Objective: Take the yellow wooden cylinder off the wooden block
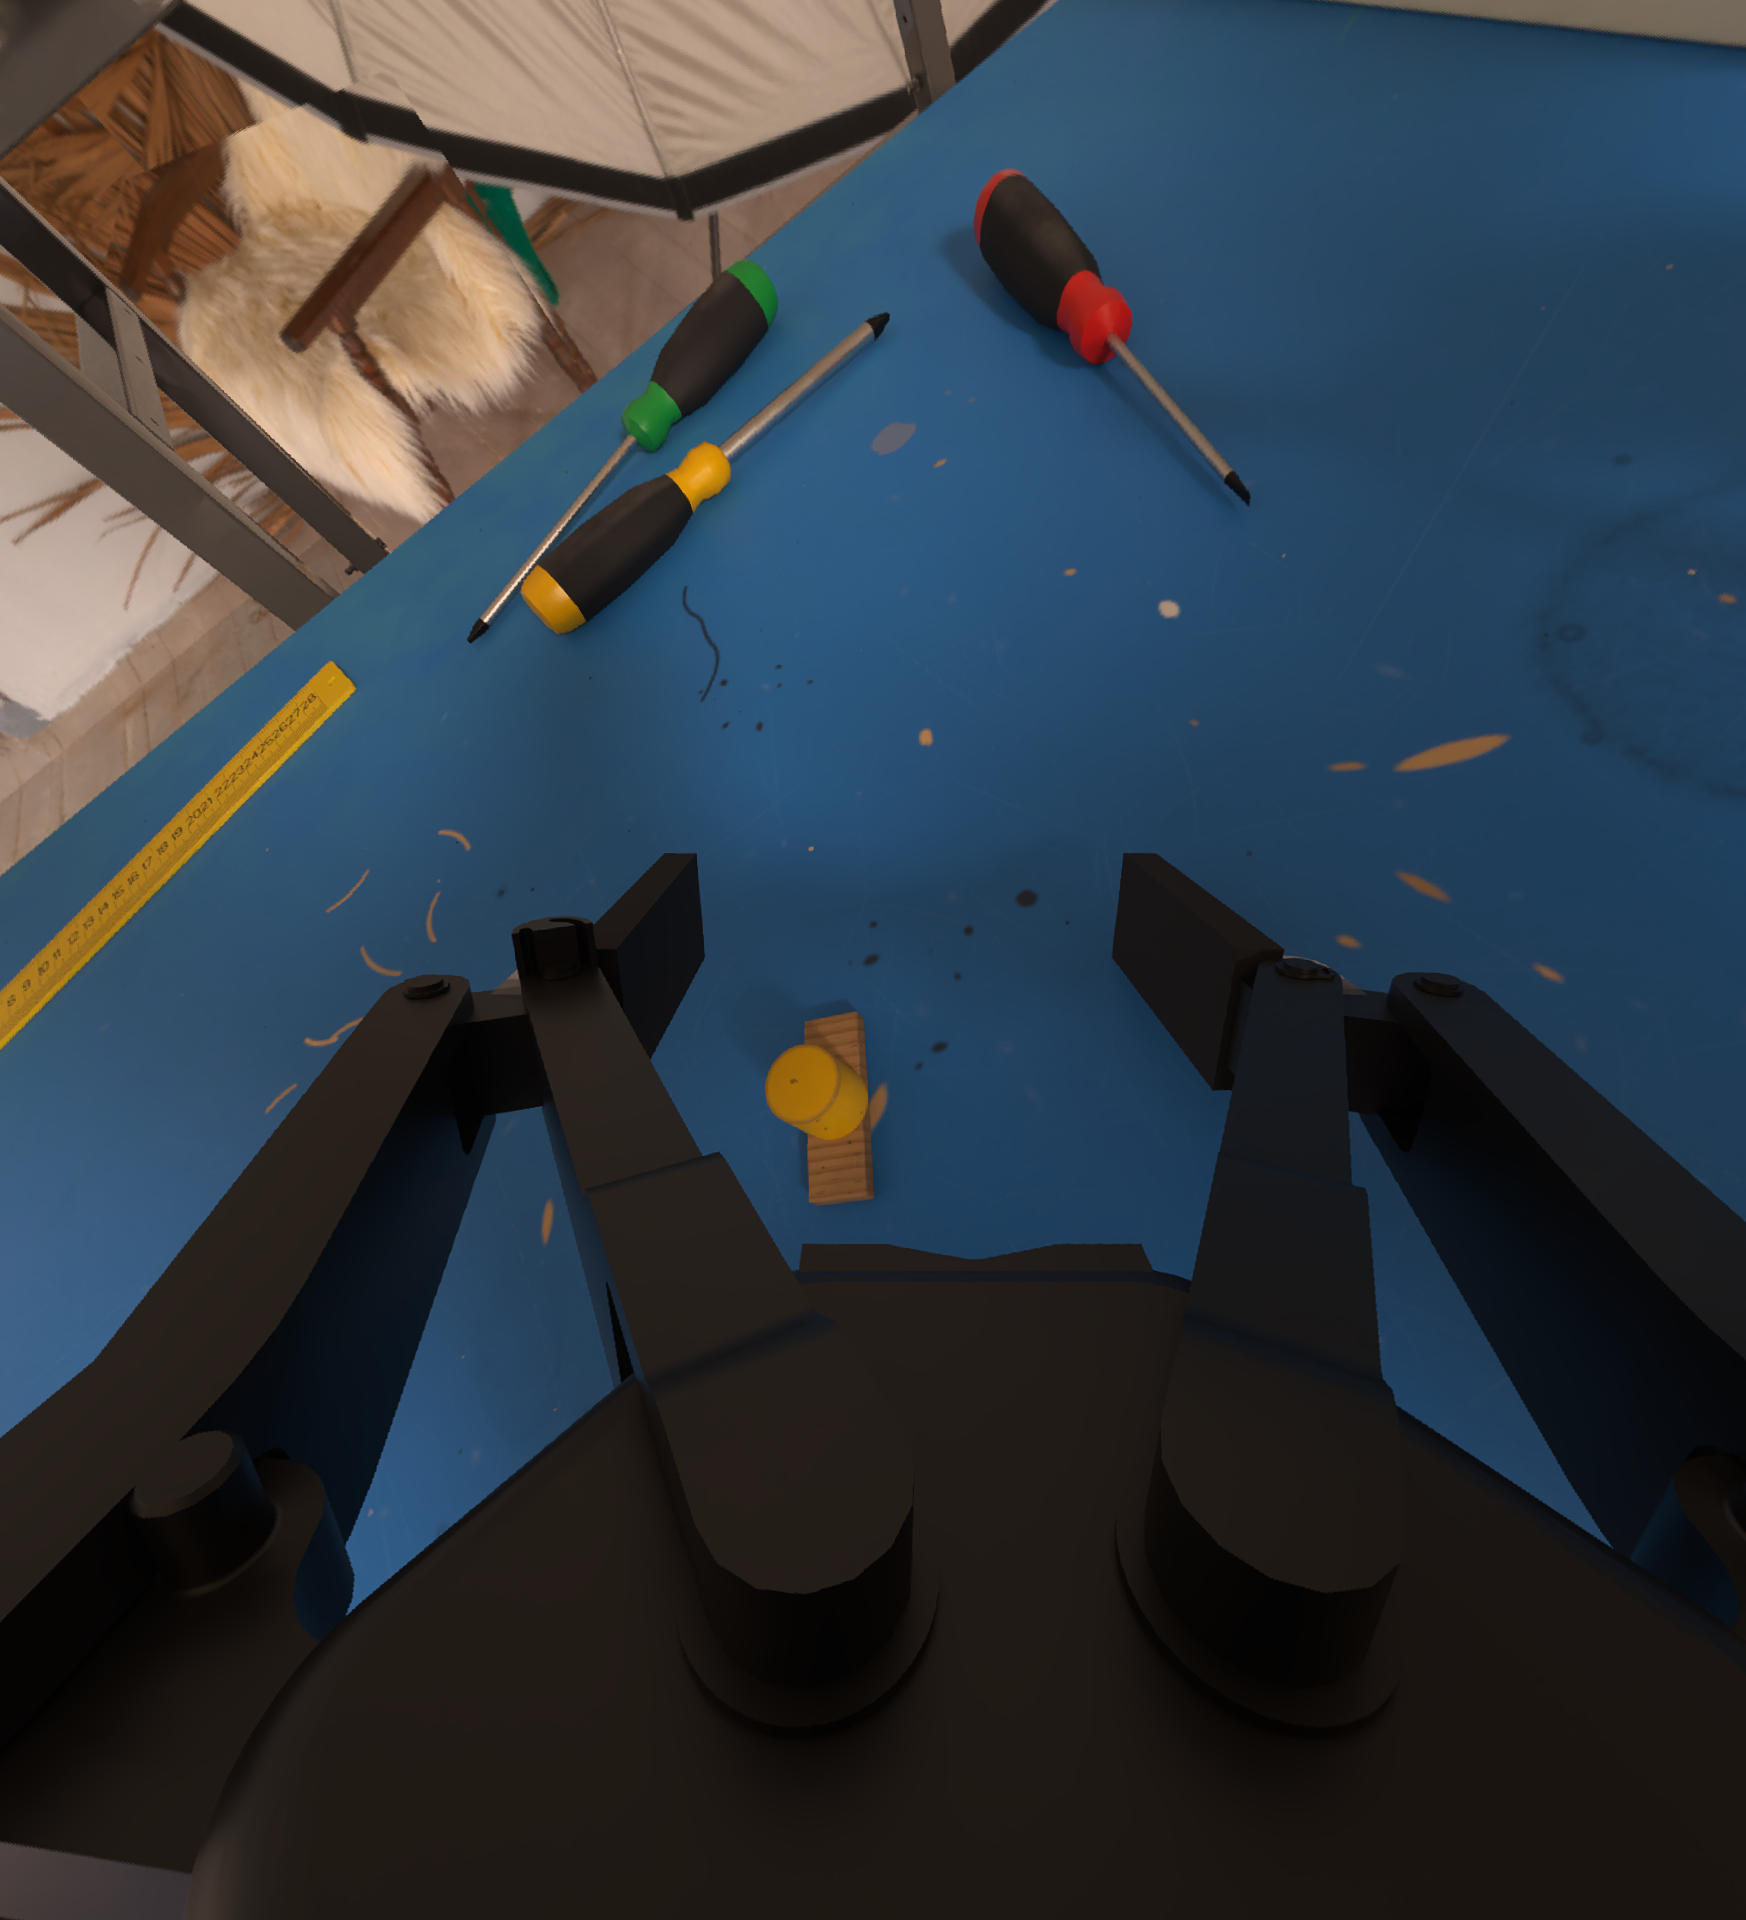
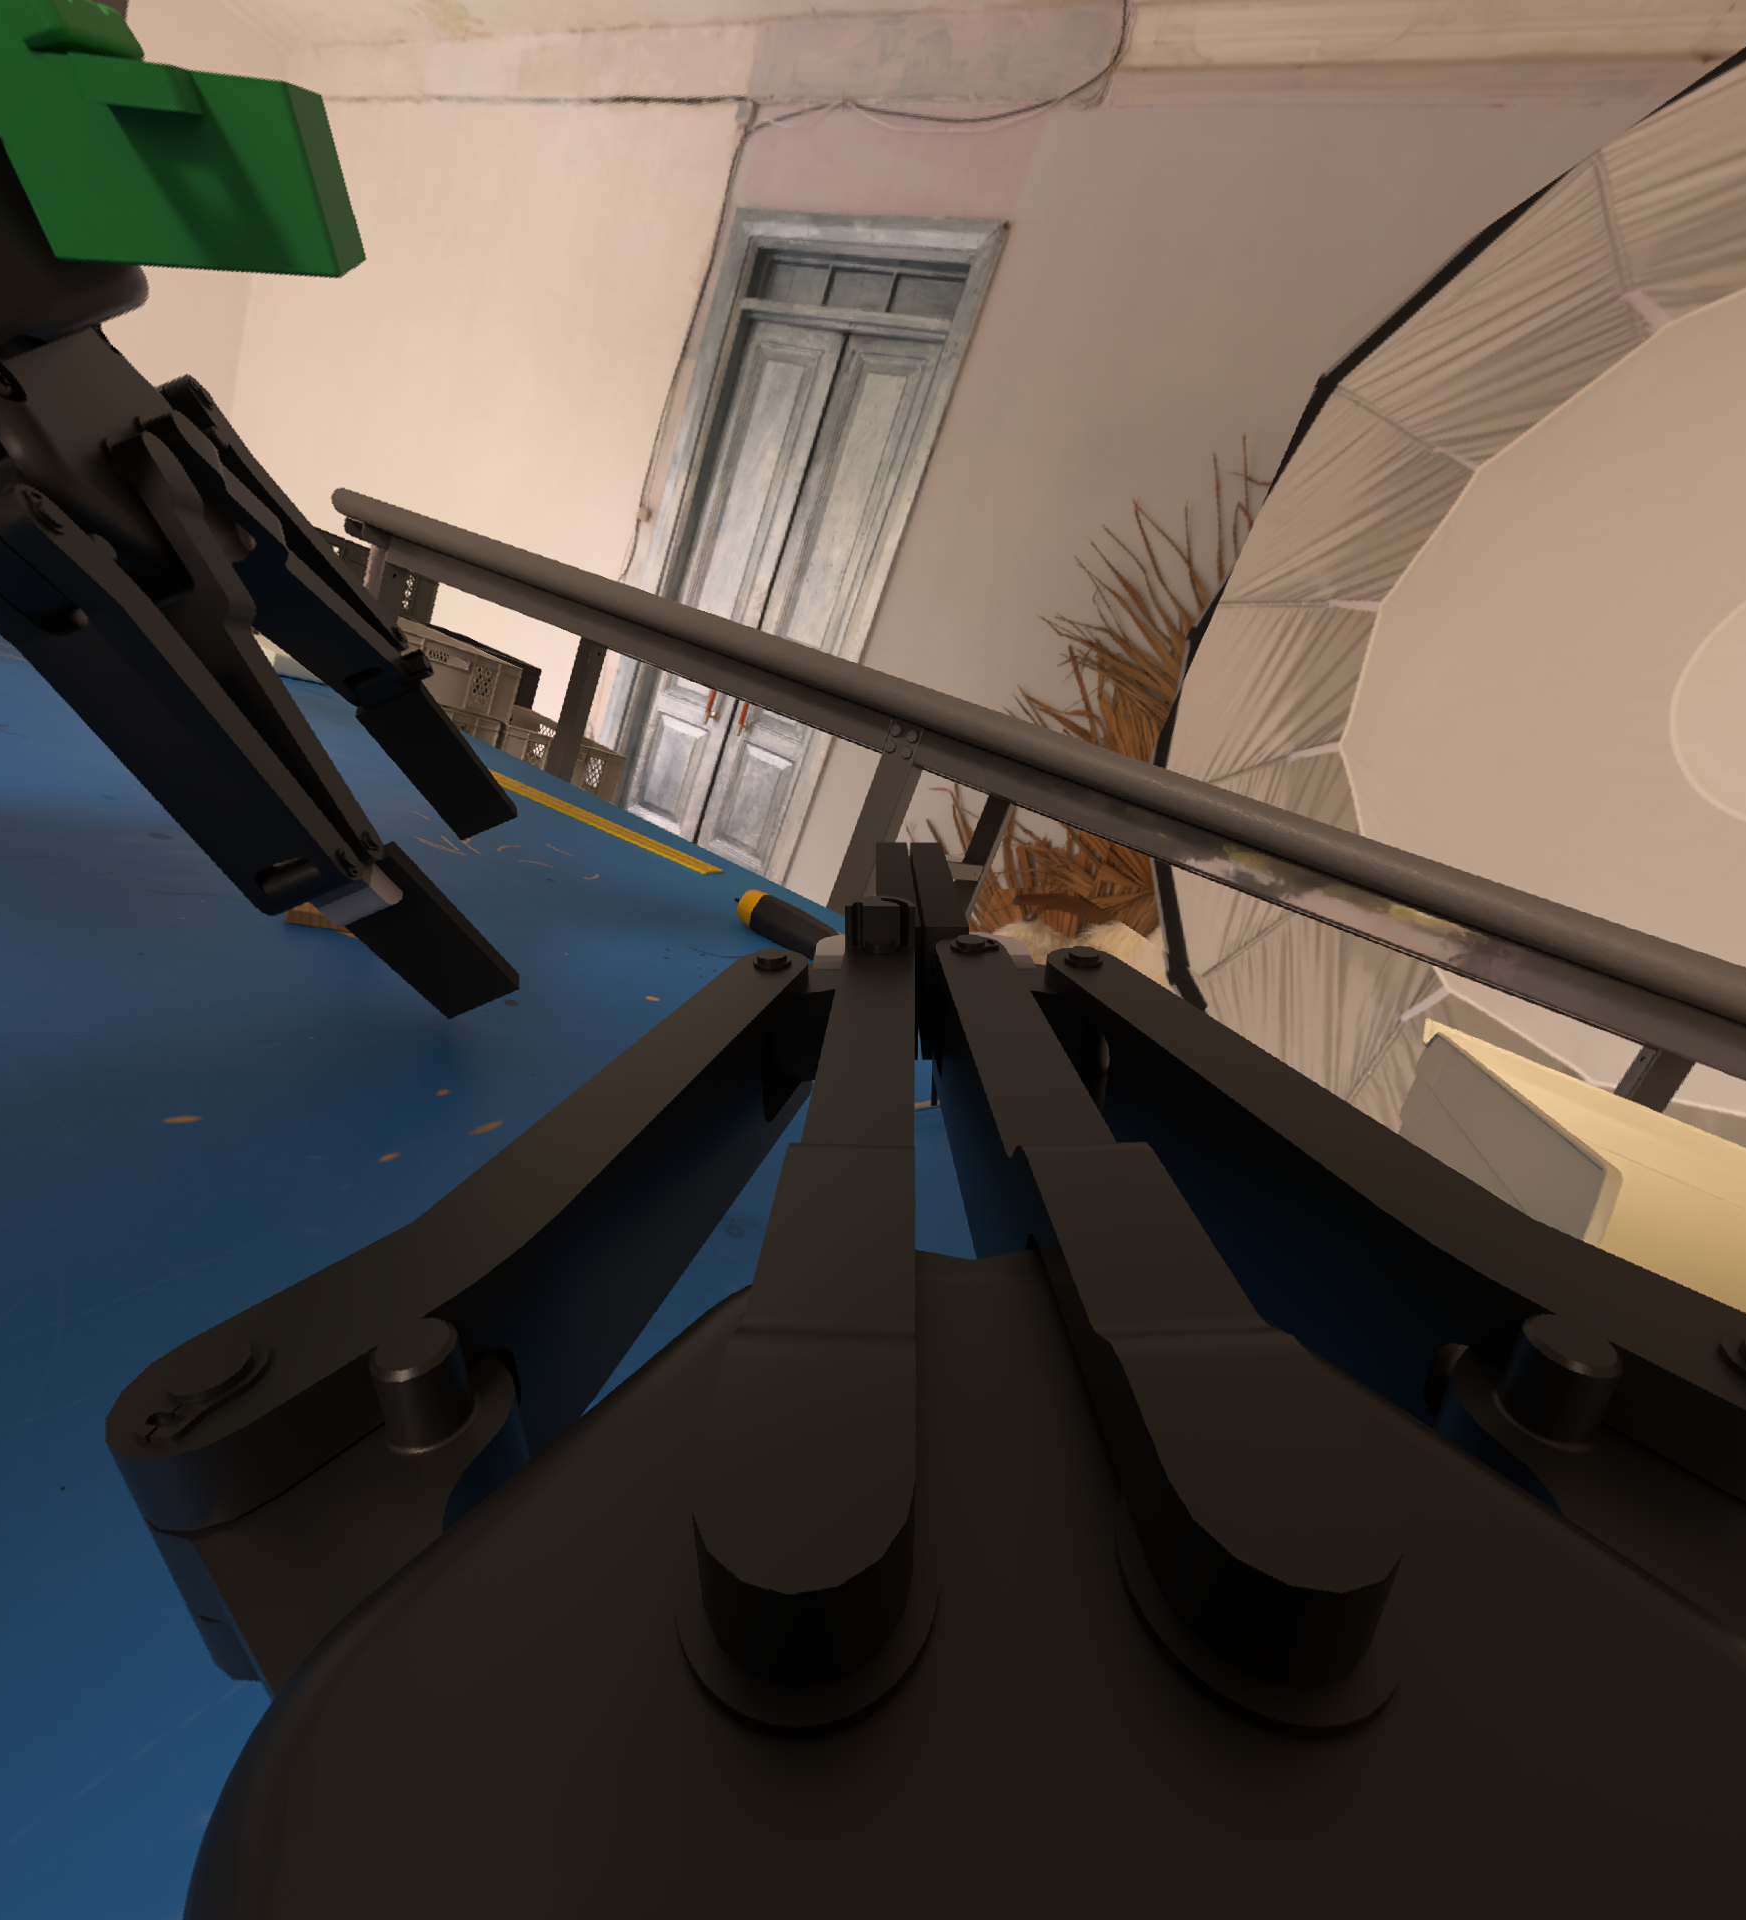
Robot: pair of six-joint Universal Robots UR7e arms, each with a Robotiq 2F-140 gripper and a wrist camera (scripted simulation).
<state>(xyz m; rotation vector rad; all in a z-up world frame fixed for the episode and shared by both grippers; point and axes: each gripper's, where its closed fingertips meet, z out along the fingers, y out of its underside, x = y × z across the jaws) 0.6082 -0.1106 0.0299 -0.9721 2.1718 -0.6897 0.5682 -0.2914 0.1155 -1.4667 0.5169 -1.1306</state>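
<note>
Blue table (image 1: 1264, 675): yellow cylinder (image 1: 815, 1091) on block (image 1: 841, 1169) (upright); left end effector (image 1: 905, 935) wide apart, right (image 2: 913, 883) closed, empty.

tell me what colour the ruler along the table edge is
Yellow, with dark markings; the ruler shows best in the left wrist view.

the only readable marking is a printed number scale on the yellow ruler (image 1: 136, 871), which lies flat along the blue table (image 1: 1056, 644) edge, off to the left of my left pincer (image 1: 905, 940) and well apart from it. per protocol i do not transcribe the digits. from my right wrist the ruler (image 2: 607, 826) is too far off to read.
</note>
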